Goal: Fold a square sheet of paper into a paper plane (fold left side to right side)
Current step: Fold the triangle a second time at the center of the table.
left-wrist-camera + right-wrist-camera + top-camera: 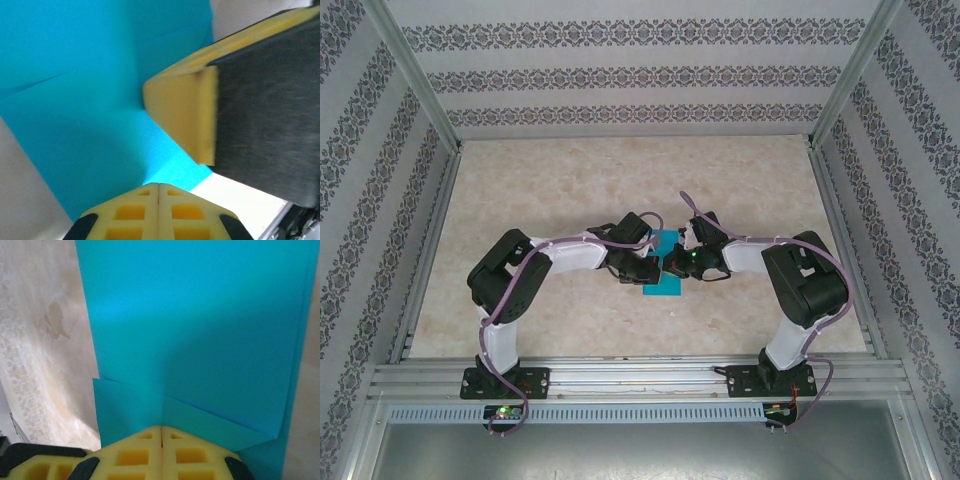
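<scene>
Lying at the middle of the worktop (570, 190), the blue paper (660, 287) (partly folded, creases showing) is touched from both sides: the left hand (158, 186) and the right hand (161, 428) are nearly closed, with the paper gripped.

Bright, even light; blurred wrist close-ups.

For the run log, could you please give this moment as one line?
paper: partly folded | left pincer: nearly shut, gripping paper | right pincer: nearly shut, gripping paper
</scene>
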